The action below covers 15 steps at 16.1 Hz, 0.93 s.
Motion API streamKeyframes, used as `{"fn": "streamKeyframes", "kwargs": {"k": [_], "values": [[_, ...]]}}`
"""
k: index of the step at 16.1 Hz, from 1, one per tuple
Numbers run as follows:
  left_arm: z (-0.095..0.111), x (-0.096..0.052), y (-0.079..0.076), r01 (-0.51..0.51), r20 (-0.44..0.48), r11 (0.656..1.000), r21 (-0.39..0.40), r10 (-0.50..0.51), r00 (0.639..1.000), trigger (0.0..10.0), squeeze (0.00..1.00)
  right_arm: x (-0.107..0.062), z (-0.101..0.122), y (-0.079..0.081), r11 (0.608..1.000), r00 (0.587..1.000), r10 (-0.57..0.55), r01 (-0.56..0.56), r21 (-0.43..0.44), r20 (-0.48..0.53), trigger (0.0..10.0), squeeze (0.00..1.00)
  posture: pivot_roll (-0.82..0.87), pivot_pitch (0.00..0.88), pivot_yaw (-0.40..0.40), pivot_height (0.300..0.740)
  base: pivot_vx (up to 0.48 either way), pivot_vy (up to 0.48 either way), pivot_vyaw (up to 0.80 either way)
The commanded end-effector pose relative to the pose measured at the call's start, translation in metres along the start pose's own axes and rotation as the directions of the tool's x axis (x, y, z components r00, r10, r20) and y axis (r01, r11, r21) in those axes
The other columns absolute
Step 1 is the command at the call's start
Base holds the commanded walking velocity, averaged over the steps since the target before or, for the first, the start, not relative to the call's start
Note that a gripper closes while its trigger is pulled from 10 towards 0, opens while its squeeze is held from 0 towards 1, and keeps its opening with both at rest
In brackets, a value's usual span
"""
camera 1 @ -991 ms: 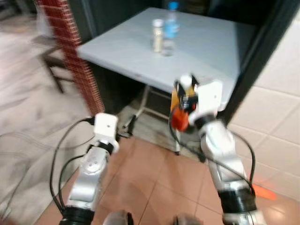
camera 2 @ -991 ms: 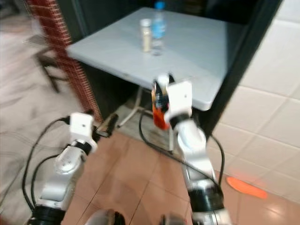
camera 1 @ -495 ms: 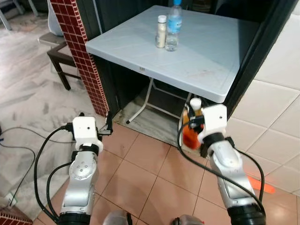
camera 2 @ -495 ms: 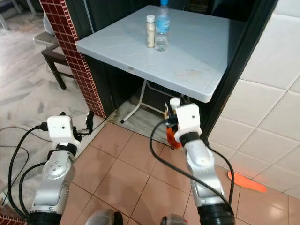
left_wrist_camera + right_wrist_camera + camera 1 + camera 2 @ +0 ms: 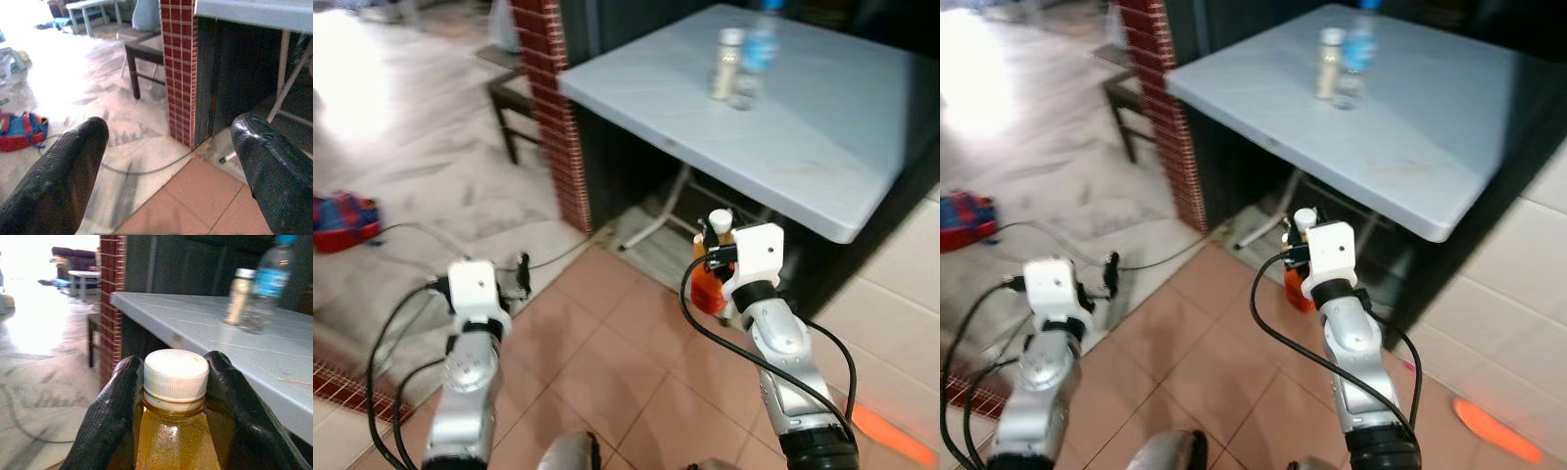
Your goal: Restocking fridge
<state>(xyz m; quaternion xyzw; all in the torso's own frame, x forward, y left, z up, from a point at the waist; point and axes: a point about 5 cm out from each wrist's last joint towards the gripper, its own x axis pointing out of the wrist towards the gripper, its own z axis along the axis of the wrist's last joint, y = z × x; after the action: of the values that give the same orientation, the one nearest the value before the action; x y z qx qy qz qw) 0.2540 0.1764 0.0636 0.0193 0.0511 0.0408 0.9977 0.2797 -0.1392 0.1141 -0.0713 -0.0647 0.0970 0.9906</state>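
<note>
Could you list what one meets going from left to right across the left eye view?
Red and blue bag → left gripper → brick pillar → orange juice bottle held in the right gripper → water bottle on the grey table.

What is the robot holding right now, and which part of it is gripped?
The right gripper holds an orange drink bottle by its neck, fingers on either side just under the white cap. The left gripper is open, holding nothing.
</note>
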Motion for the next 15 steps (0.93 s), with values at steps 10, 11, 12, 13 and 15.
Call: {"fn": "streamKeyframes", "kwargs": {"k": [10, 11, 12, 13, 15], "values": [[0.007, 0.003, -0.011, 0.028, 0.038, 1.000, 0.009, -0.028, 0.999, 10.0, 0.00, 0.011, 0.007, 0.001, 0.999, 0.998, 0.041, -0.041, -0.002, 0.054, 10.0, 0.00, 0.06, 0.000, 0.026, 0.740, 0.000, 0.000, 0.80], [0.013, 0.006, -0.012, 0.021, 0.060, 1.000, 0.009, -0.021, 0.998, 10.0, 0.00, 0.015, 0.010, 0.001, 0.999, 0.997, 0.049, -0.048, -0.005, 0.060, 10.0, 0.00, 0.06, 0.000, 0.014, 0.740, 0.000, 0.000, 0.80], [0.018, 0.008, -0.011, 0.016, 0.078, 1.000, 0.013, -0.016, 0.997, 10.0, 0.00, 0.016, 0.011, 0.001, 0.999, 0.997, 0.052, -0.051, -0.006, 0.065, 10.0, 0.00, 0.06, 0.000, 0.014, 0.740, 0.000, 0.000, 0.80], [0.020, 0.008, -0.010, 0.016, 0.086, 1.000, 0.019, -0.018, 0.996, 10.0, 0.00, 0.017, 0.012, 0.002, 0.999, 0.997, 0.050, -0.050, -0.004, 0.066, 10.0, 0.00, 0.06, 0.010, 0.017, 0.740, 0.000, 0.000, 0.80], [0.021, 0.007, -0.007, 0.017, 0.087, 1.000, 0.025, -0.019, 0.996, 10.0, 0.00, 0.015, 0.011, 0.005, 0.999, 0.997, 0.045, -0.046, 0.007, 0.066, 10.0, 0.00, 0.06, 0.030, 0.021, 0.740, 0.000, 0.000, 0.80]]}}
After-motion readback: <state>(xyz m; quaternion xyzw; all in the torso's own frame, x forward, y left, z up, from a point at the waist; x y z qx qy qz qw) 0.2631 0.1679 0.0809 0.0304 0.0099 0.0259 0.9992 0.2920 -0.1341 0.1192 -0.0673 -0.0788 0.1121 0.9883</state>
